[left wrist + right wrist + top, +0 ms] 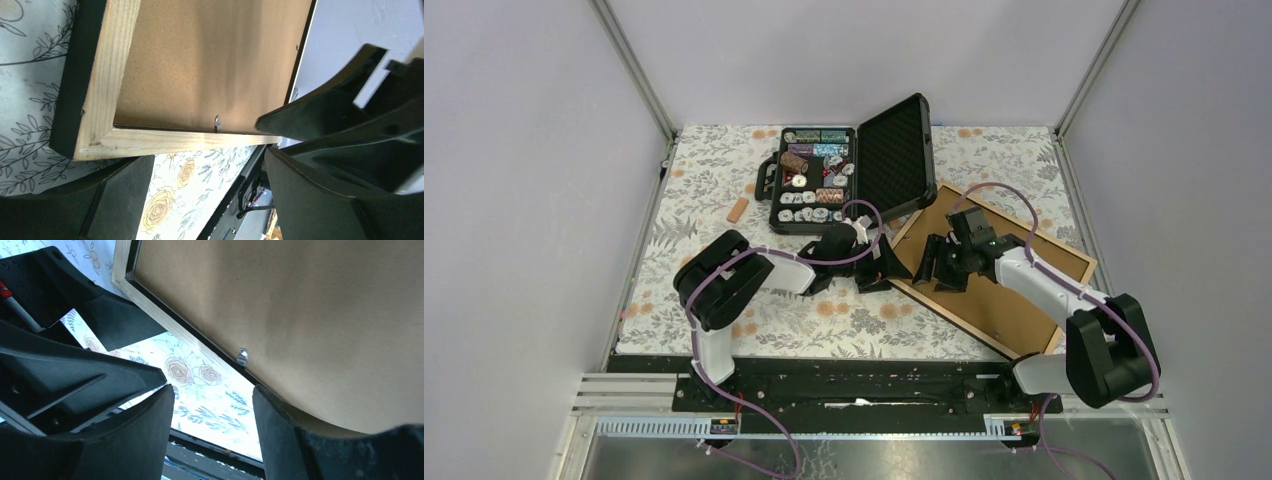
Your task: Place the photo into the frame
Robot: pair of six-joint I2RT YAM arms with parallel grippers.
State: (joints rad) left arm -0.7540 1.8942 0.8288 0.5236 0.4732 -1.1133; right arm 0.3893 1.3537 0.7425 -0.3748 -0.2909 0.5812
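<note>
Frame (115,65) lies back-up, backing board (210,60) seated; photo unseen. Left gripper (207,175) and right gripper (212,405) are spread (both empty). Probable next move: swivel a retaining clip (242,356) aside.

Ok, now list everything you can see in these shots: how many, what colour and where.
frame: one, light wood rim with brown board backing, back side up, right half of the table
metal clips: at least two seen, silver, at the frame's inner edges on the backing
case: one, black, lid open, far middle of the table
poker chips: many, mixed colours, inside the case
small block: one, orange-tan, left of the case
tablecloth: one, white with floral print, covering the table
photo: none in view
left gripper: one, black, open, beside the frame's left corner
right gripper: one, black, open, over the frame's left edge
</note>
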